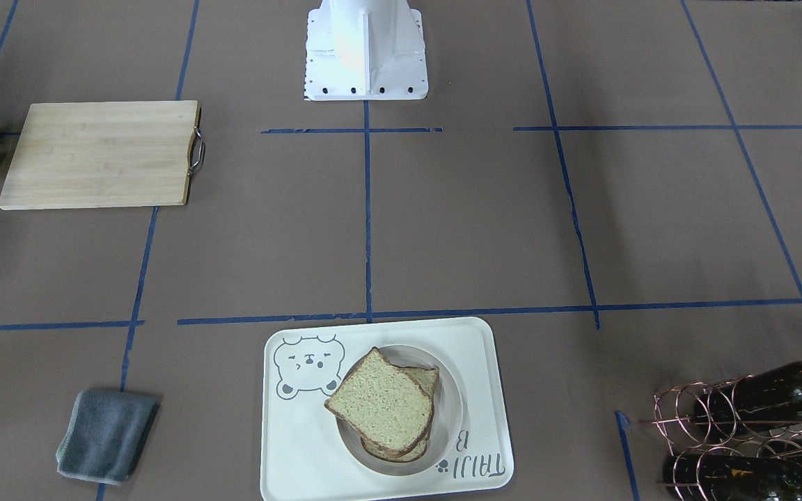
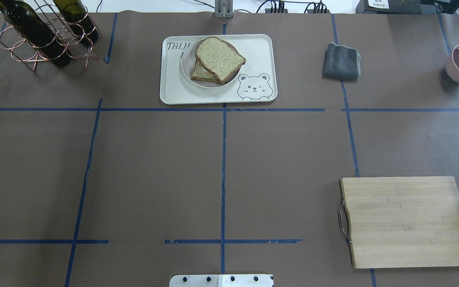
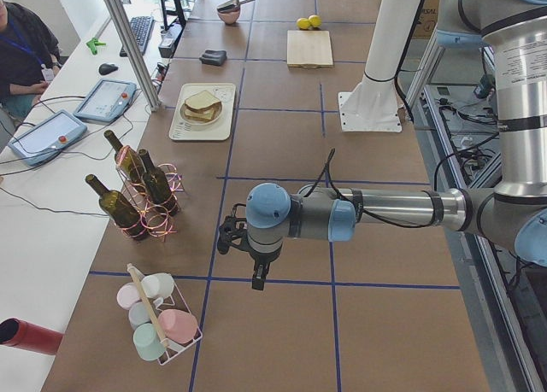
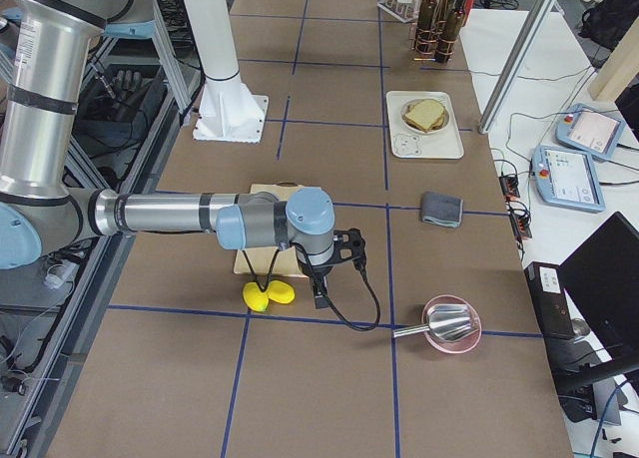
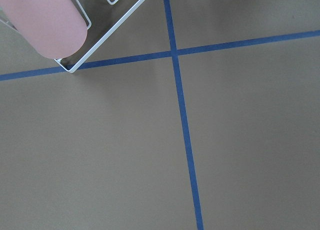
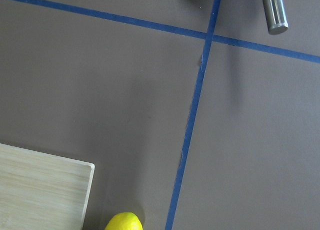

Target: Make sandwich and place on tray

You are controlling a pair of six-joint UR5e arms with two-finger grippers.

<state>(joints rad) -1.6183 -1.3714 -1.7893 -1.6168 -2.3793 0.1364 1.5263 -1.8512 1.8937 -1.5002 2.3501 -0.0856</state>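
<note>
left hand (image 3: 256,281) and right hand (image 4: 319,299) show only in side views, both empty, open or closed impossible to tell; arms stretch level, far from the tray (image 2: 173,92).

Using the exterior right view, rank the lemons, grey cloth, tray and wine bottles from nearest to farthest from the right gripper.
From the right gripper:
1. lemons, just beside it on the robot's side.
2. grey cloth, toward the operators' edge.
3. tray, beyond the cloth.
4. wine bottles, at the far end.

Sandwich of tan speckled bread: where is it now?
Overhead view: the sandwich sits on a round white plate in the cream bear-print tray, far centre of the table, left of the folded grey cloth.
</note>
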